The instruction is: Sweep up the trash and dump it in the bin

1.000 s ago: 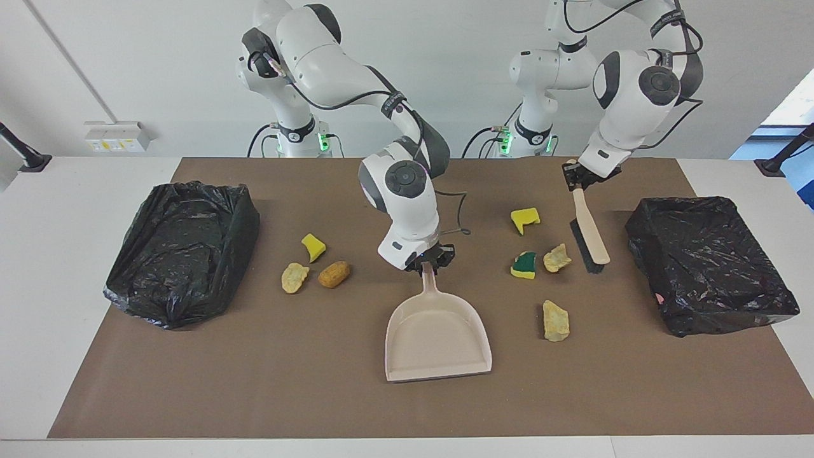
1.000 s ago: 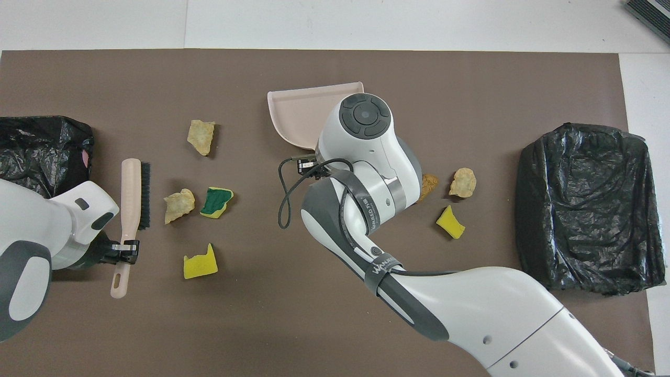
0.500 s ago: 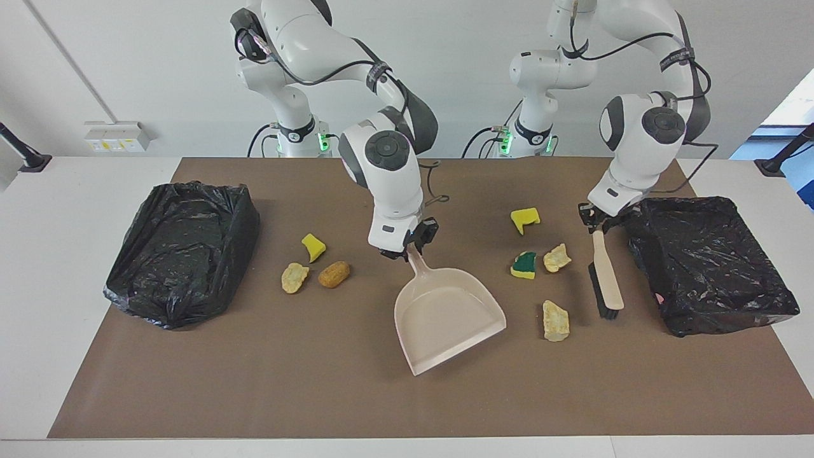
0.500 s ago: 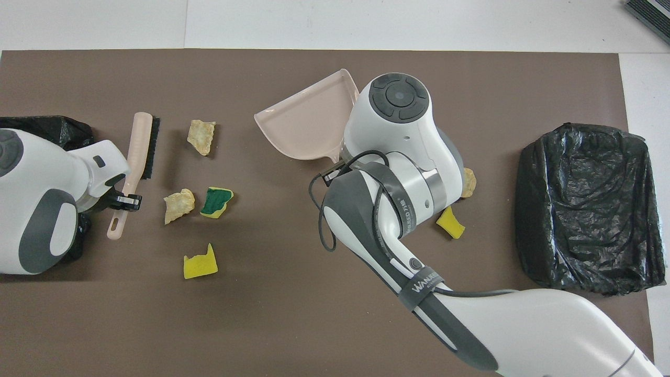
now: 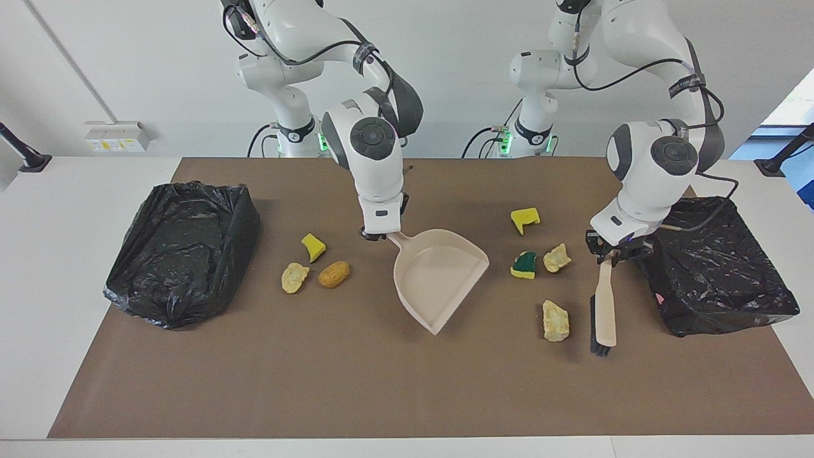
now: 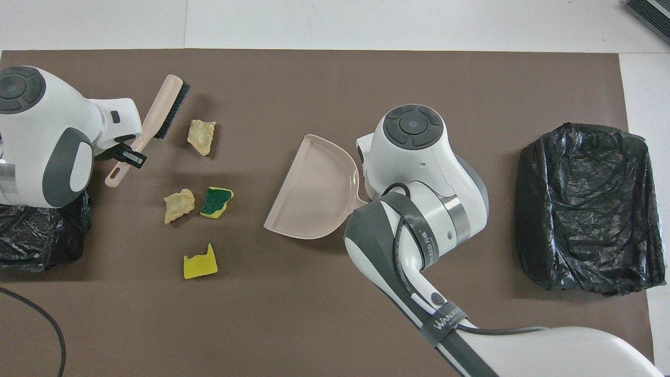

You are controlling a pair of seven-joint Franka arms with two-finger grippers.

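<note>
My right gripper [image 5: 383, 234] is shut on the handle of the beige dustpan [image 5: 439, 277], mid-mat, its mouth turned toward the left arm's end. My left gripper [image 5: 609, 253] is shut on the handle of the beige brush [image 5: 603, 315], which hangs beside a pale chunk [image 5: 555, 320]. More trash lies between the pan and the brush: a green-and-yellow sponge [image 5: 524, 265], a pale chunk [image 5: 556, 257] and a yellow sponge [image 5: 524, 219]. A yellow bit [image 5: 313, 247], pale chunk [image 5: 294, 277] and brown lump [image 5: 334, 273] lie toward the right arm's end. The right arm hides these three in the overhead view.
Two bins lined with black bags stand on the brown mat, one [image 5: 181, 251] at the right arm's end and one [image 5: 718, 273] at the left arm's end, close beside the brush. In the overhead view the dustpan [image 6: 314, 193] and brush [image 6: 167, 107] show too.
The right gripper drew the dustpan nearer to the robots and swung its mouth toward the left arm's end. The left gripper carried the brush away from the robots, alongside the bin.
</note>
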